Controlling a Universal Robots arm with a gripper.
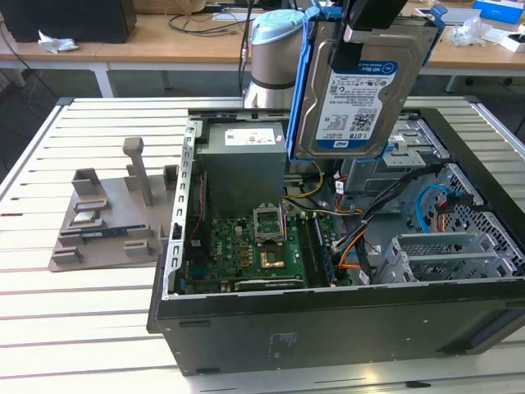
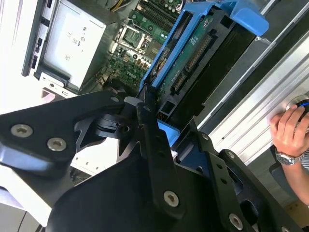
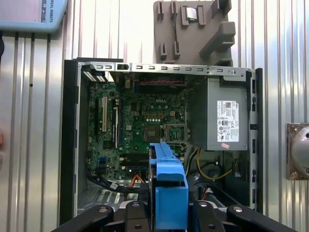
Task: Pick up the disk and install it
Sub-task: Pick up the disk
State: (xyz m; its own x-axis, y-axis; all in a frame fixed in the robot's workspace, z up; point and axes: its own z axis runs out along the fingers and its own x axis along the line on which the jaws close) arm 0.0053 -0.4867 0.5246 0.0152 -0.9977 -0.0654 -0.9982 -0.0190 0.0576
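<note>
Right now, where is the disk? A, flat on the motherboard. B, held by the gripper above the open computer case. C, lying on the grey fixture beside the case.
B: in the exterior view the disk hangs in the gripper above the open computer case.

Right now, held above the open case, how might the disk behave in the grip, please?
The disk looks like a rigid slab, so it likely won't flex. Being metal, probably heavy for its size. Its blue plastic rails may yield slightly under the gripper.
</note>
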